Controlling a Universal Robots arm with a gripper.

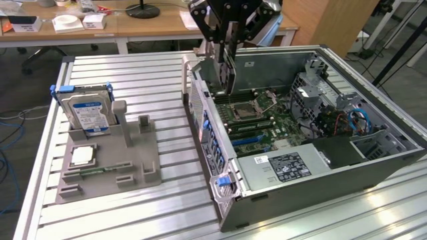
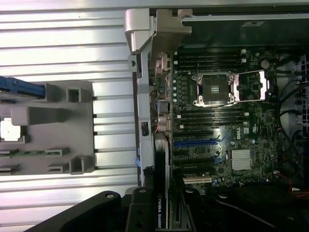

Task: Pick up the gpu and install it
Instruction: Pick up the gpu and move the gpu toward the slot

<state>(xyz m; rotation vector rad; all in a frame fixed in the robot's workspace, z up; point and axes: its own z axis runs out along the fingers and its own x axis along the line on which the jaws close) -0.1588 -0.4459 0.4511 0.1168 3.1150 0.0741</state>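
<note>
claw [image 1: 230, 44] clamped on the gpu [image 1: 224, 75], which hangs upright and clear above the open computer case [image 1: 313, 192], over the motherboard [image 1: 263, 127] edge nearest the case's perforated rear panel [image 1: 200, 115].

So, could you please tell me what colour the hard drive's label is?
Blue and white; the label shows best in the exterior view.

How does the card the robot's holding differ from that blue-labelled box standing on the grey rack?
The gpu hangs from the fingers over the open computer case; the hard drive stands in a grey holder on the table. The gpu is a thin dark card; the hard drive is thicker, silver, blue-labelled. Both stand on edge.
</note>
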